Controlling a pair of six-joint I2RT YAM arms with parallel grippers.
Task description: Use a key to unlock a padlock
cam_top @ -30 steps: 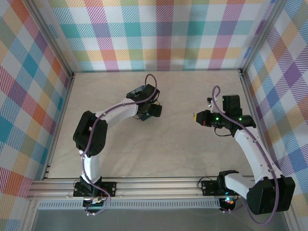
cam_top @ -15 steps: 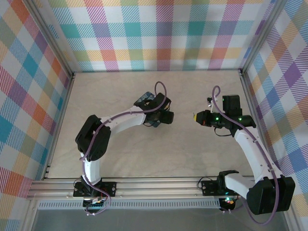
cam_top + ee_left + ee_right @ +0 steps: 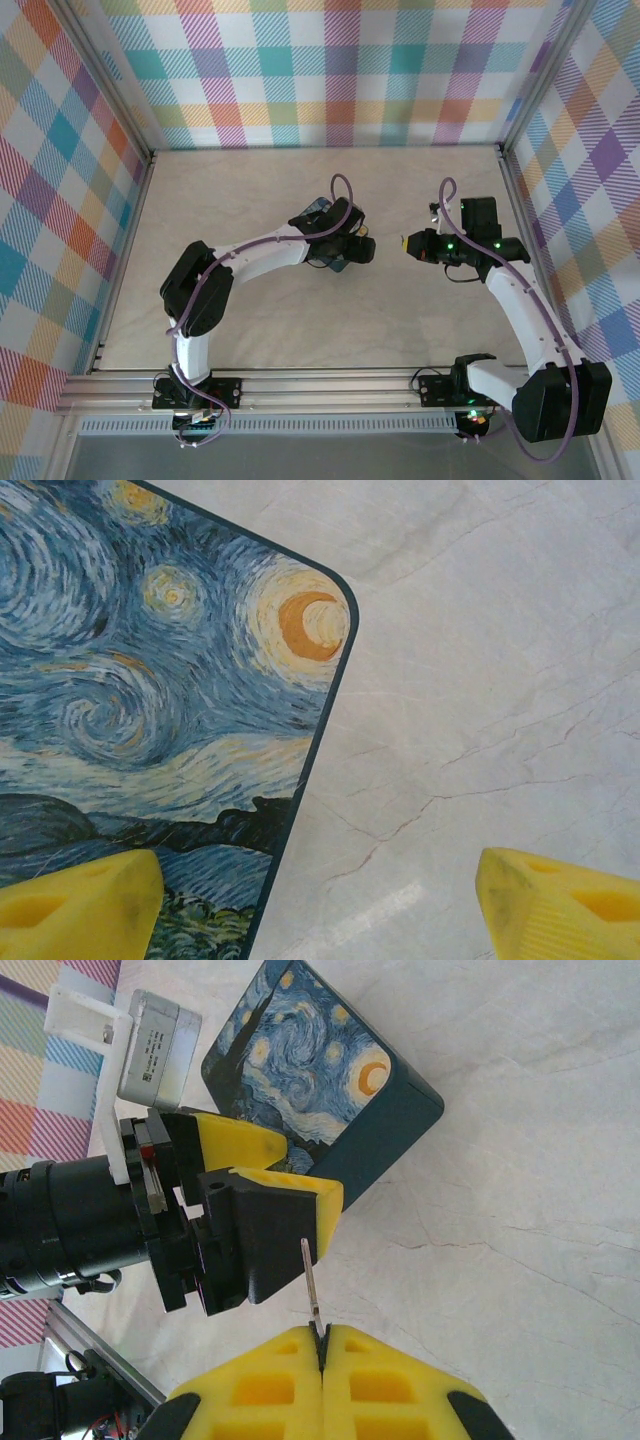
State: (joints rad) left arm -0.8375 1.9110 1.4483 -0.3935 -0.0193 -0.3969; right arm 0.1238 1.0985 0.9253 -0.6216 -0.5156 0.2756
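From above, the left arm bends out across the pale stone-look table (image 3: 260, 330). Its left gripper (image 3: 352, 250) hangs near the middle. The right gripper (image 3: 407, 243) faces it from the right, near but apart, its yellow tip turned toward it.

From the left wrist, the jaws stand wide apart, with a yellow fingertip (image 3: 80, 905) in each bottom corner. Nothing is held between them. The left one sits over the edge of the starry-night box (image 3: 150, 680), whose rounded corner with the orange moon lies on the table. The right one is over bare table. I can't tell whether either touches anything.

From the right wrist, the two yellow pads (image 3: 260, 1385) are pressed flat together on the key (image 3: 312, 1290). Its thin blade sticks straight out toward the left gripper's dark finger, just short of it. The box lies beyond. Where the padlock sits I cannot tell; it may be tucked in behind those fingers.

The key looks thin, stiff and slick, so I'd guess it could twist or slide in soft pads if it meets the lock off-line. The grip is best kept on the broad head, leaving the blade free. I'd expect the padlock to be small, hard, smooth and dense for its size, likely to skid or spin when pushed. It should be pinched across its flat body, with the keyhole end left open.
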